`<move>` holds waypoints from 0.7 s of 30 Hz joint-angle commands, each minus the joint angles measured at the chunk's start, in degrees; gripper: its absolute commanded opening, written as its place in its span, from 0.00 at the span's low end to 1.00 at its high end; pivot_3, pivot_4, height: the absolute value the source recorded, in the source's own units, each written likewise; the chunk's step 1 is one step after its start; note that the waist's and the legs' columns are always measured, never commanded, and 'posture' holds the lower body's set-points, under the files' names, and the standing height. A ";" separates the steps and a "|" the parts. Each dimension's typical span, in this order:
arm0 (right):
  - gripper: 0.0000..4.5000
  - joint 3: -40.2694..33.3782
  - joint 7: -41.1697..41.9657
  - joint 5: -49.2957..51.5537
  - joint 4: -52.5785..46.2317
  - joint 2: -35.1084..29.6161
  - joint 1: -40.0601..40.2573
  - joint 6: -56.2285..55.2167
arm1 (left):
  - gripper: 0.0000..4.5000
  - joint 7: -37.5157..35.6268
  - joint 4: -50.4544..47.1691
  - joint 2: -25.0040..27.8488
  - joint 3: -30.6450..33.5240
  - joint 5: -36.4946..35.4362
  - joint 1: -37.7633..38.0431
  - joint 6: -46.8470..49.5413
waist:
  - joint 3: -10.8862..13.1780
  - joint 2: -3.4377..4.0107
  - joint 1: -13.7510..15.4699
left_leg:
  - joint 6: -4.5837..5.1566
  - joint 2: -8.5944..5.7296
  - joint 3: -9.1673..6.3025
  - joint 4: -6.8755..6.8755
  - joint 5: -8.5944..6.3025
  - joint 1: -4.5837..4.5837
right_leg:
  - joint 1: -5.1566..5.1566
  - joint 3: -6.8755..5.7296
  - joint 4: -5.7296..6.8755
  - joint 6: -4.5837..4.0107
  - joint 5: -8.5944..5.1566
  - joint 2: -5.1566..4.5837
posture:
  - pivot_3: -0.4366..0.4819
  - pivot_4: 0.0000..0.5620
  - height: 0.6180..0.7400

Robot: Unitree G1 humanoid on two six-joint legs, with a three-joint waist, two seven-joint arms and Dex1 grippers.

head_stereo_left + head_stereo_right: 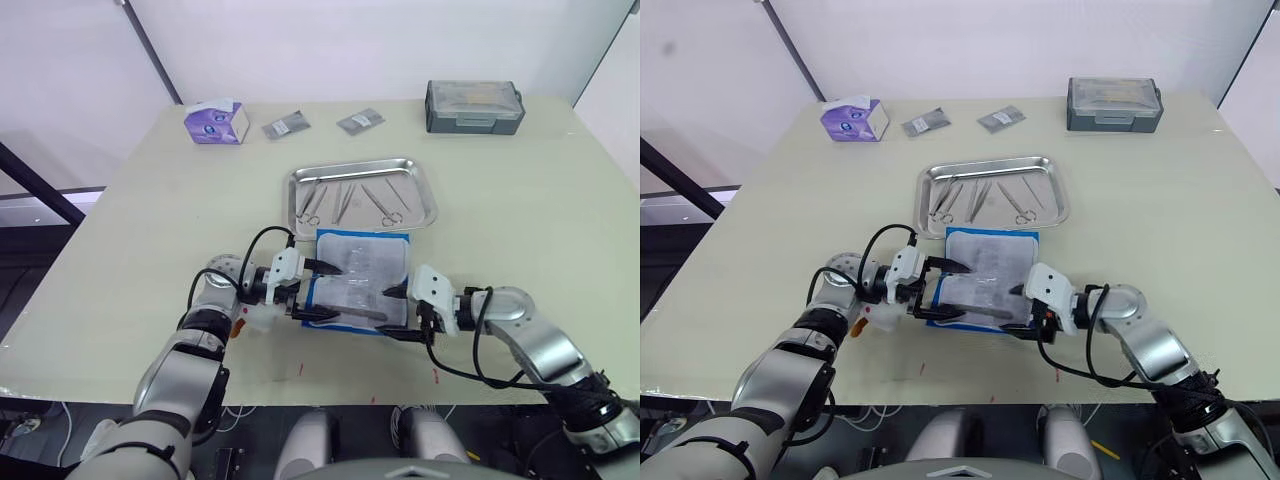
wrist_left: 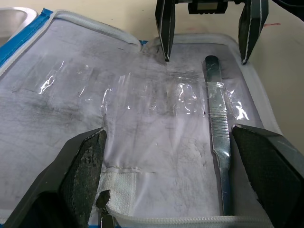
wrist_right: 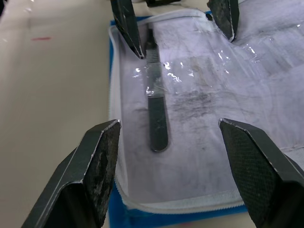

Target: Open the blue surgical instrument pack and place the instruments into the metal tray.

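Two spread pincers, left (image 1: 318, 291) and right (image 1: 397, 313), flanking the opened blue surgical instrument pack (image 1: 360, 270), one flat handle (image 2: 219, 128) inside.

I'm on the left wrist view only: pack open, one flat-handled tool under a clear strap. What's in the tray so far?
Observer: The metal tray holds several instruments, some ring-handled. I can't give an exact count.
Operator: Where is the tray relative to the pack?
Observer: Just beyond the far edge of the blue surgical instrument pack, on the side away from the robot, almost touching it.
Operator: Anything else on the table?
Observer: Along the far edge there are a purple tissue box, two grey packets and a dark grey box.
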 commanded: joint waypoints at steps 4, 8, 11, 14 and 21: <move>0.77 -1.82 -1.81 1.43 1.39 3.12 0.06 -0.35 | 1.00 -2.32 3.56 -0.37 -5.84 3.81 4.52 0.86 | 0.00 0.00 0.00 | 0.00 0.01 -0.02 0.00 0.00 0.00 | 0.00 0.00 0.01 0.00 0.00 0.01 | 0.48 0.27 0.95; 0.77 -2.18 -1.89 1.26 2.13 3.06 0.32 -0.52 | 1.00 -2.32 3.62 -0.22 -5.93 3.79 4.49 0.85 | 0.01 -0.01 0.00 | 0.00 0.01 -0.01 0.00 0.00 0.00 | 0.00 0.00 0.00 -0.01 0.00 0.01 | 0.48 0.27 0.95; 0.77 -1.10 -1.99 -0.50 3.09 2.44 0.58 -1.79 | 1.00 -2.32 3.63 -0.21 -5.94 3.77 4.46 0.87 | 0.01 -0.01 0.00 | 0.00 0.01 -0.01 0.00 0.00 0.00 | 0.00 0.00 0.00 -0.01 0.00 0.01 | 0.48 0.27 0.95; 0.77 -0.26 -1.84 -1.50 3.41 2.23 0.64 -2.79 | 1.00 -2.32 3.57 -0.16 -5.96 3.67 4.50 0.87 | 0.01 -0.02 -0.01 | 0.00 0.01 -0.01 0.00 0.00 0.00 | 0.00 0.00 0.00 -0.01 0.00 0.01 | 0.48 0.27 0.95; 0.65 3.58 -1.12 -6.21 5.69 0.17 0.95 -4.44 | 1.00 -2.32 3.48 -0.14 -6.10 3.62 4.69 0.84 | -0.04 -0.09 -0.02 | 0.00 0.01 -0.01 0.00 0.00 0.02 | 0.01 0.00 0.00 -0.01 0.00 0.01 | 0.48 0.27 0.95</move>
